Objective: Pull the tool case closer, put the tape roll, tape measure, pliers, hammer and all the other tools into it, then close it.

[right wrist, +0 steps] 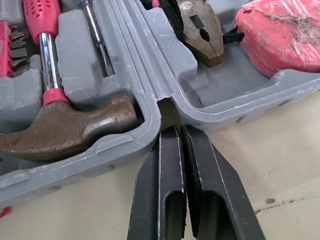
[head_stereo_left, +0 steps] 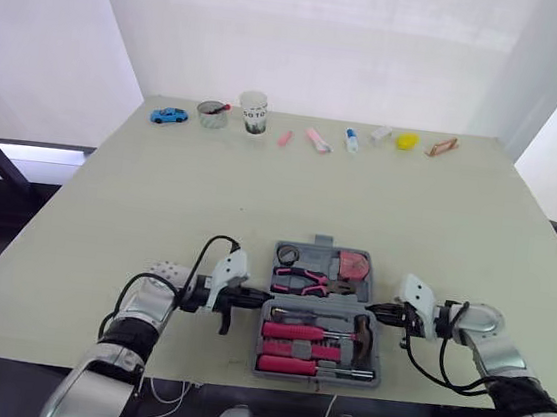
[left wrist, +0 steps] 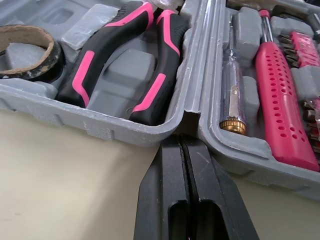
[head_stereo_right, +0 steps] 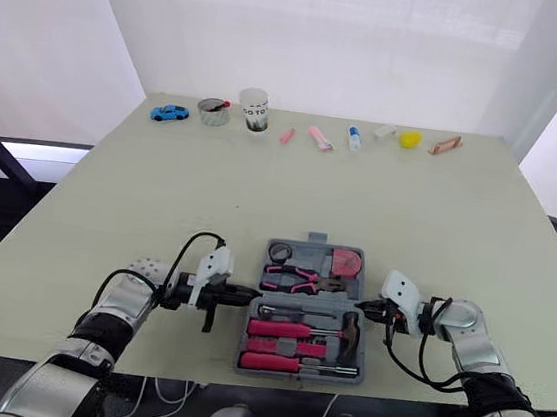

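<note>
Left gripper [left wrist: 183, 141]: fingers are pressing together, pinching nothing; the tip seems to be touching the case's side notch.
Right gripper [right wrist: 172, 130]: fingers are pressing together too, pointing at the notch on the other side.
Tool case [left wrist: 125, 131]: lying open near the table's front edge, between both grippers.
Near half: hammer [right wrist: 65, 127] and pink screwdriver [left wrist: 280, 100] are lying inside.
Far half: pliers [left wrist: 125, 55], tape roll [left wrist: 27, 50] and tape measure [right wrist: 280, 35] are sitting inside.
Far edge: blue toy car [head_stereo_left: 169, 115] and cup [head_stereo_left: 253, 111] are standing well apart from the case.
</note>
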{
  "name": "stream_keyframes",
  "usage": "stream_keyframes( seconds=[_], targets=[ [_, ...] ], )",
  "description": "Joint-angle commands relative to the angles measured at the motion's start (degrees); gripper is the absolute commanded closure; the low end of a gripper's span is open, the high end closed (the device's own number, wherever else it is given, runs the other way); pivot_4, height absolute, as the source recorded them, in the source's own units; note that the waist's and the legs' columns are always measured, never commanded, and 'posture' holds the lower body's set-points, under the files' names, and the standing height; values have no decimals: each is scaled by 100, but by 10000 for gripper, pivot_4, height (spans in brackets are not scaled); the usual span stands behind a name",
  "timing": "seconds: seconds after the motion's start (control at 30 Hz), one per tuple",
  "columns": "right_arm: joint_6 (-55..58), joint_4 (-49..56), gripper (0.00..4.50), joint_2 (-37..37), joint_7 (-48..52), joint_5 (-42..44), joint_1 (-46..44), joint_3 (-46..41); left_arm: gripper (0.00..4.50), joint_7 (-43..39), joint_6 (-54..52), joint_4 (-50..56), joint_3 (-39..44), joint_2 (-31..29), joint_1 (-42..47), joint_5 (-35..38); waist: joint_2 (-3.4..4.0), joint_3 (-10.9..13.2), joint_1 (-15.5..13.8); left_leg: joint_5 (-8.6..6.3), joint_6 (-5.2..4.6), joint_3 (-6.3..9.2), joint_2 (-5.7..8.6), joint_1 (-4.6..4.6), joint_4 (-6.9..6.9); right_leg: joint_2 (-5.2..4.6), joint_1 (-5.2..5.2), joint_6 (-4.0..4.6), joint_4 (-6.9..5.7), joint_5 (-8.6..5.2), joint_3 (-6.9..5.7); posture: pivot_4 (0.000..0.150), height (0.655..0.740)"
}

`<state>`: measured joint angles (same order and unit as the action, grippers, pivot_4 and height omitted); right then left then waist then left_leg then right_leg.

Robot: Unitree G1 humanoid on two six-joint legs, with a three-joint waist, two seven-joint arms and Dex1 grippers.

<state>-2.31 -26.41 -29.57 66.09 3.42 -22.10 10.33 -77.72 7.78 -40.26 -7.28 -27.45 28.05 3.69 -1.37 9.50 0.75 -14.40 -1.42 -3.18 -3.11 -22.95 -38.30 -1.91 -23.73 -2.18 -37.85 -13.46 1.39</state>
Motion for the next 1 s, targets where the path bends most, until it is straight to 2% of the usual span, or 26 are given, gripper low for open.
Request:
stream_keyframes(
  seconds=[0.03,0.37,1.0],
  targets=[
    [72,382,43543,33,212,178,54,74,45000,-206,-123,278,-258,65,-174,20,0,0,0,0,0,0,0,0,0,0,0,0,0,0,0,1500,7400],
    [315,669,43543,24,326,214,182,104,45000,-136,-164,286,-220,-11,-217,2,0,0,4,0,0,1,0,1,0,1,0,0,-1,0,-1,1500,7400],
    [-166,271,43543,134,-56,73,-17,-9,45000,-45,-137,185,-204,-14,-192,-29,0,0,24,0,0,0,-1,6,0,3,0,0,-4,0,3,1500,7400]
  ],
)
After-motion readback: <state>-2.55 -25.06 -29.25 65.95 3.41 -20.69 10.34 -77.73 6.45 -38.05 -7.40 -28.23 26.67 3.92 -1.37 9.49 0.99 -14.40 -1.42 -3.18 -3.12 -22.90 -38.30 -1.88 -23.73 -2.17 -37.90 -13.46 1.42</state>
